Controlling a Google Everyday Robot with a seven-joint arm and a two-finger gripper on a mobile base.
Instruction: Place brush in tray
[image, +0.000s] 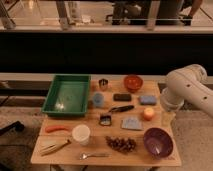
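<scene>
Camera view shows the brush (121, 108) lying mid-frame on the table (100, 145), right of the green tray (67, 95), not in it. It looks light, thin and stiff, so the middle of the black handle is the best place to grab. The gripper (167, 115) hangs at the right, well apart from the brush. I cannot tell if it is clenched.

Brush (120, 108) mid table (136, 156), outside tray (65, 113); gripper (168, 118) at rt edge
</scene>
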